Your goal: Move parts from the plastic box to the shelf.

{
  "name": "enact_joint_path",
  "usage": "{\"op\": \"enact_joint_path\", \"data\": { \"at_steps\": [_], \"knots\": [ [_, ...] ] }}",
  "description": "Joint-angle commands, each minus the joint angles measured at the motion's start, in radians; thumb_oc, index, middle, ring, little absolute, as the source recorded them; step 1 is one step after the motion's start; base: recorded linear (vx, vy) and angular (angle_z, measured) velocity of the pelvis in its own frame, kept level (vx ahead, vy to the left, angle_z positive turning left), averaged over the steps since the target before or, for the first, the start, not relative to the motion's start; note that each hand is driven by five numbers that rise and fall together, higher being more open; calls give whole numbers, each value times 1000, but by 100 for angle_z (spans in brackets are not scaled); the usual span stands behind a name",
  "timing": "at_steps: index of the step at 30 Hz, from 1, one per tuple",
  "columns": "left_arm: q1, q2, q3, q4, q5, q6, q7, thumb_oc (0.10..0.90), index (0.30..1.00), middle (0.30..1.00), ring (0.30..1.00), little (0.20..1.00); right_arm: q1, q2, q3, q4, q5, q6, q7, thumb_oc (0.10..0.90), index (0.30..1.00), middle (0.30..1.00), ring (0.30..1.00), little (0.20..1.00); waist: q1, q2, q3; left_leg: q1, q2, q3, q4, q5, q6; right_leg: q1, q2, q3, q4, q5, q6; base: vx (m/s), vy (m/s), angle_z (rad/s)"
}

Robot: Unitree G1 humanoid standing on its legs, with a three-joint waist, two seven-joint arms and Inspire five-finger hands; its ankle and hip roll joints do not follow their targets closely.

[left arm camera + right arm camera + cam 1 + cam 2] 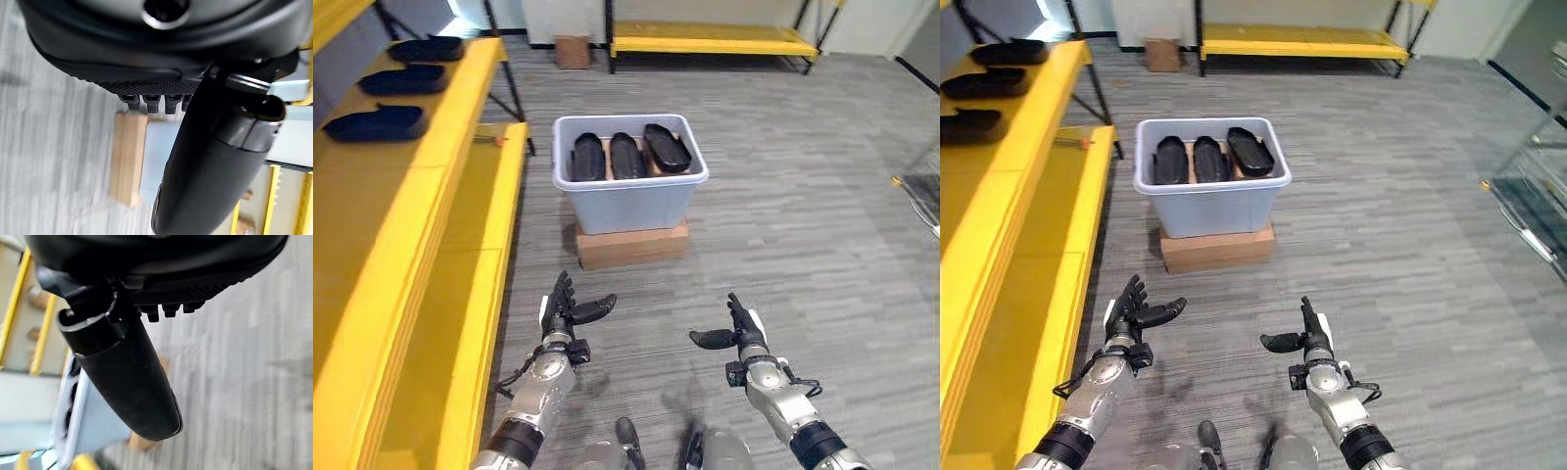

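A pale grey plastic box [629, 201] stands on a cardboard carton [631, 245] on the floor ahead of me. Three black oblong parts [626, 154] lie side by side in it. Three more black parts [375, 122] rest on a middle board of the yellow shelf [431, 176] at my left. My left hand [564, 311] and right hand [741, 329] hover high over the floor, well short of the box. Both are open, fingers straight and thumbs turned inward, holding nothing. The box [156, 147] and carton [128, 164] also appear past the left hand's thumb [210, 161].
The yellow shelf's lower board [484, 284] runs along my left side, close to the left arm. A tall yellow rack [710, 41] and a small carton [573, 49] stand at the far wall. A glass or metal fixture [1528, 196] sits at the right. Grey carpet lies between me and the box.
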Motion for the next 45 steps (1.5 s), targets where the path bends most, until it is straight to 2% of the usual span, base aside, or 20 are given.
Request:
{"op": "enact_joint_path", "data": {
  "at_steps": [1, 4, 7, 11, 12, 14, 18, 20, 21, 25, 27, 29, 31, 32, 34, 40, 41, 42, 44, 45],
  "knots": [
    [-31, 24, -35, -121, 14, -45, -15, 900, 1000, 1000, 1000, 1000, -58, -4, -60, -70, -42, -53, -75, 900, 1000, 1000, 1000, 1000, 14, -19, -15, 95, 39, -66, 32, -161, -75, 3, 2, 14, -27, 150, 11, 356, -262, 61],
    [8, 6, -48, -135, 10, -42, -38, 900, 1000, 1000, 1000, 1000, -25, 3, -100, -88, -19, -68, -97, 900, 1000, 1000, 1000, 1000, 6, -25, -27, 124, 55, -56, 42, -189, -89, 74, 12, 8, -88, 144, 26, 356, -246, 39],
    [19, 5, -41, -147, 14, -40, -38, 900, 1000, 1000, 1000, 1000, -20, -5, -103, -93, -28, -67, -99, 900, 1000, 1000, 1000, 1000, 7, -30, -37, 114, 66, -28, 68, -188, -94, 93, 10, -22, -75, 131, 2, 267, -229, 19],
    [17, 18, -12, -152, -6, -47, -37, 900, 1000, 1000, 1000, 1000, -36, -23, -91, -93, -32, -77, -68, 900, 1000, 1000, 1000, 1000, 1, -17, -55, 115, 105, -5, 136, -227, -103, 69, 15, -41, 38, 38, -46, 306, -223, -1],
    [16, 17, -11, -151, -9, -47, -37, 900, 1000, 1000, 1000, 1000, -36, -25, -91, -92, -37, -79, -64, 900, 1000, 1000, 1000, 1000, 1, -8, -56, 126, 112, -13, 142, -247, -107, 73, 20, -37, 56, 17, -38, 301, -177, -6],
    [11, 8, -1, -147, -12, -55, -34, 900, 1000, 1000, 1000, 1000, -43, -46, -87, -96, -62, -90, -29, 900, 1000, 1000, 1000, 1000, -10, -3, -73, 140, 145, 12, 198, -266, -124, 69, 35, -61, 100, -31, -80, 342, -271, -4],
    [4, -4, 4, -141, -5, -70, -36, 900, 1000, 1000, 1000, 1000, -62, -80, -79, -117, -111, -96, 11, 900, 1000, 1000, 1000, 1000, -20, 6, -103, 125, 196, 47, 405, -149, -184, 98, 107, -96, 92, -115, -164, 235, -273, 9],
    [-2, -7, 4, -122, -7, -62, -19, 900, 1000, 1000, 1000, 1000, -60, -96, -80, -119, -89, -113, 24, 900, 1000, 1000, 1000, 1000, -11, 5, -102, 38, 196, 35, 521, -98, -203, 138, 154, -91, 70, -149, -199, 244, -289, 6],
    [-3, -7, 4, -115, -22, -56, -19, 900, 1000, 1000, 1000, 1000, -59, -98, -80, -117, -86, -122, 27, 900, 1000, 1000, 1000, 1000, -6, 5, -96, 1, 189, 25, 532, -96, -201, 149, 164, -85, 65, -152, -201, 180, -163, 10],
    [7, 0, 12, -100, -16, -68, -27, 900, 1000, 1000, 1000, 1000, -73, -101, -71, -105, -80, -146, 37, 900, 1000, 1000, 1000, 1000, 19, 2, -66, -100, 164, 17, 463, -92, -178, 208, 187, -48, 36, -156, -187, 191, -29, -4],
    [47, 12, 21, -113, -12, -82, -25, 900, 1000, 1000, 1000, 1000, -62, -98, -63, -121, -101, -154, 53, 900, 1000, 1000, 1000, 1000, 41, 14, -50, -155, 181, 17, 236, -19, -180, 284, 192, -21, -2, -166, -174, 374, 138, -5],
    [74, 18, 30, -122, -16, -97, -27, 900, 1000, 1000, 1000, 1000, -43, -99, -61, -137, -121, -155, 56, 900, 1000, 1000, 1000, 1000, 50, 27, -47, -173, 200, 9, 113, 64, -204, 313, 192, -18, -11, -172, -168, 325, 164, -24],
    [116, 28, 58, -134, -19, -126, -31, 900, 1000, 1000, 1000, 1000, -19, -100, -58, -150, -137, -164, 63, 900, 1000, 1000, 1000, 1000, 64, 45, -41, -207, 253, -8, -13, 176, -237, 338, 187, -11, -1, -186, -163, 486, 241, -33],
    [138, 30, 79, -133, -19, -146, -42, 900, 1000, 1000, 1000, 1000, -6, -96, -50, -159, -143, -171, 73, 900, 1000, 1000, 1000, 1000, 70, 51, -37, -225, 287, -16, -67, 201, -245, 347, 175, -7, 30, -208, -156, 465, 239, -34],
    [148, 31, 100, -126, -27, -153, -65, 900, 1000, 1000, 1000, 1000, 7, -94, -45, -168, -113, -182, 110, 900, 1000, 1000, 1000, 1000, 70, 59, -34, -228, 307, -8, -64, 190, -242, 344, 162, -10, 88, -244, -150, 470, 266, -39],
    [162, 53, 116, -154, 28, -182, -66, 900, 1000, 1000, 1000, 1000, 41, -72, -59, -219, -78, -232, 89, 900, 1000, 1000, 1000, 1000, 91, 45, -47, -228, 283, -15, 75, 138, -222, 366, 126, -32, 254, -377, -138, 431, 212, -19],
    [162, 55, 118, -155, 31, -188, -75, 900, 1000, 1000, 1000, 1000, 45, -69, -62, -223, -78, -239, 80, 900, 1000, 1000, 1000, 1000, 93, 41, -49, -228, 277, -15, 86, 129, -217, 371, 122, -33, 258, -381, -136, 402, 219, 8],
    [162, 61, 126, -176, 49, -184, -123, 900, 1000, 1000, 1000, 1000, 60, -59, -79, -241, -57, -282, 19, 900, 1000, 1000, 1000, 1000, 108, 27, -55, -234, 238, -39, 123, 91, -193, 385, 104, -27, 291, -379, -123, 509, 320, 11],
    [170, 66, 120, -200, 67, -154, -148, 900, 1000, 1000, 1000, 1000, 75, -34, -121, -263, -3, -322, -35, 900, 1000, 1000, 1000, 1000, 123, 6, -67, -223, 169, -53, 139, 31, -142, 391, 66, -23, 381, -293, -84, 457, 347, 23],
    [171, 67, 118, -200, 73, -151, -149, 900, 1000, 1000, 1000, 1000, 77, -28, -127, -265, -3, -327, -43, 900, 1000, 1000, 1000, 1000, 125, 3, -69, -219, 156, -52, 139, 21, -132, 392, 58, -22, 398, -277, -74, 238, 221, 35]
  ]
}}
